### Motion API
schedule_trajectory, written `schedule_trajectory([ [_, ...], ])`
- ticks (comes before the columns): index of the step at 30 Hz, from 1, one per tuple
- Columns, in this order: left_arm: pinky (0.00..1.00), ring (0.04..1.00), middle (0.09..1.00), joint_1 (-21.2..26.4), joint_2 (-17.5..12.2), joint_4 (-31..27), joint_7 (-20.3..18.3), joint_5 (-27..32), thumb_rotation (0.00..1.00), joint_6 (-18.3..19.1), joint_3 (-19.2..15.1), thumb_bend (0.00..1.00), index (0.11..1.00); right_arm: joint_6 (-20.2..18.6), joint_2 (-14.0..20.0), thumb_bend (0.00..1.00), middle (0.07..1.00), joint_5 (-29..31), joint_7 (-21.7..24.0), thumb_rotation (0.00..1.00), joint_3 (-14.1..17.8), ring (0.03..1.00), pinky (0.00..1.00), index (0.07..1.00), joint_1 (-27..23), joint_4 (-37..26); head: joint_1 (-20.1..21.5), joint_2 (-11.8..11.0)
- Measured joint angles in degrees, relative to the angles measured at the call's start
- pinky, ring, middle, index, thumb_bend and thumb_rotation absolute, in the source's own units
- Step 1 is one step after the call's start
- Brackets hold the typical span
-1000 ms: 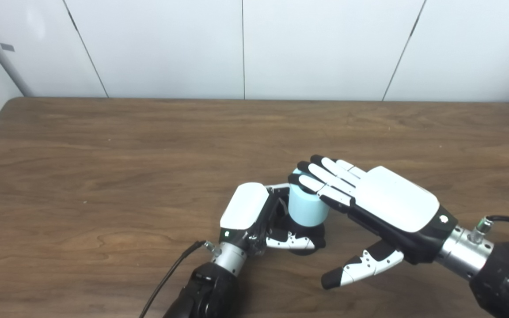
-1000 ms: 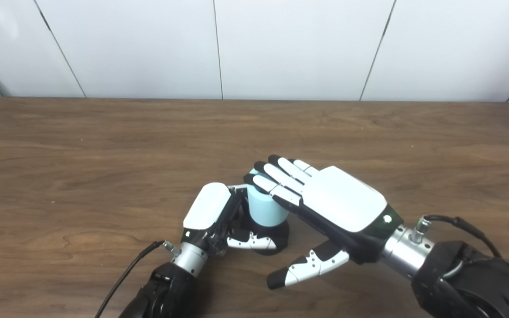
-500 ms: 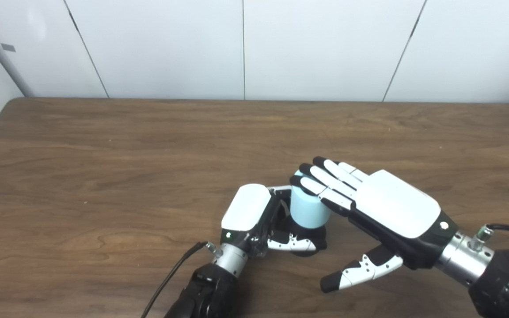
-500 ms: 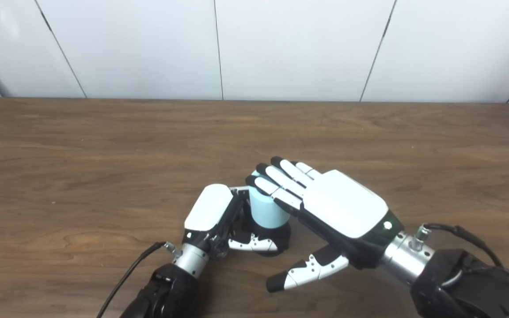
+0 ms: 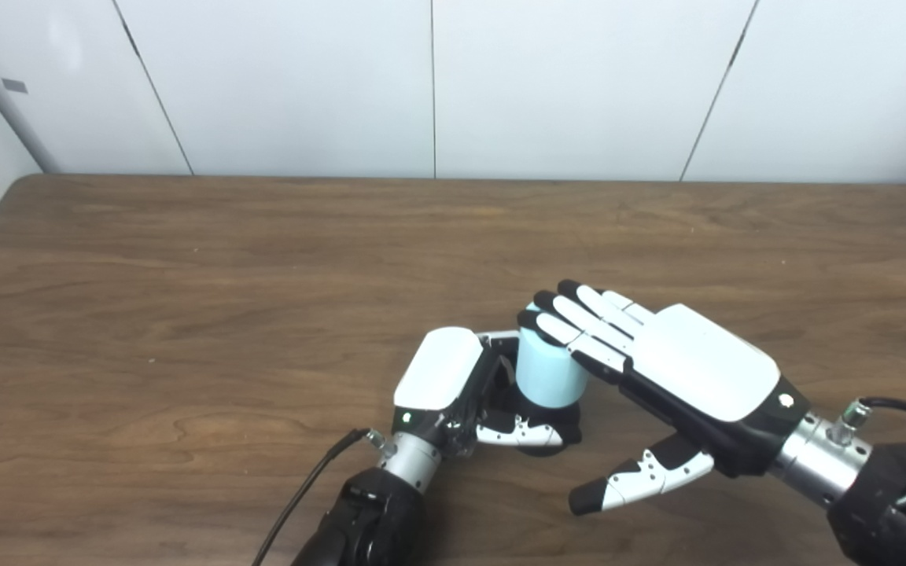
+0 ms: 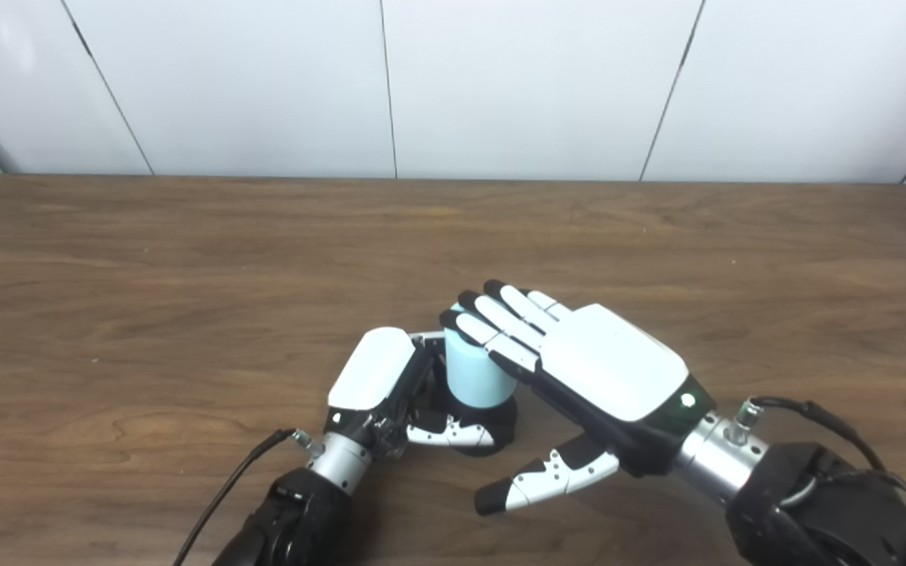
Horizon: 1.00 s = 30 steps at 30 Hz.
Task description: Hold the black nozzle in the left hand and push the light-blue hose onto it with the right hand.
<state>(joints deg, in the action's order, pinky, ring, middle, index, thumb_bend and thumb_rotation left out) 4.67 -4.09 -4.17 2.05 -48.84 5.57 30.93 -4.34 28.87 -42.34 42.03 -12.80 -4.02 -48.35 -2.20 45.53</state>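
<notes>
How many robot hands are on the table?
2. The left hand grips the black nozzle; the right hand lies flat atop the light-blue hose.

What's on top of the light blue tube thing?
The right robot hand lies flat over the light-blue hose, its fingers covering the top, so the opening is hidden. Below, the left robot hand holds the black nozzle.

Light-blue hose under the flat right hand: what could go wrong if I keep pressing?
The right hand lies open and flat, with only its fingers on top of the light-blue cylindrical hose, off-centre, so the push may tip it. The left hand grips the black nozzle low; it could skid on the wooden table.
</notes>
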Motion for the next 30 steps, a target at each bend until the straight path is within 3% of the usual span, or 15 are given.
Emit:
schedule_trajectory([
  [24,0.32,0.43,0.528,-0.02,0.02,-0.11,-0.27,-0.06,0.0,0.03,0.12,0.47,0.508,-0.26,0.39,0.7,0.977,-0.87,-0.54,0.99,-0.76,1.0,0.99,0.959,1.44,-0.2,0.17,0.62],
  [30,0.32,0.416,0.48,-0.02,0.05,-0.11,-0.31,-0.03,0.0,0.03,0.09,0.47,0.536,-0.33,0.38,0.69,0.999,0.03,-0.83,1.0,-0.27,1.0,0.98,0.975,1.35,-0.3,0.26,0.26],
])
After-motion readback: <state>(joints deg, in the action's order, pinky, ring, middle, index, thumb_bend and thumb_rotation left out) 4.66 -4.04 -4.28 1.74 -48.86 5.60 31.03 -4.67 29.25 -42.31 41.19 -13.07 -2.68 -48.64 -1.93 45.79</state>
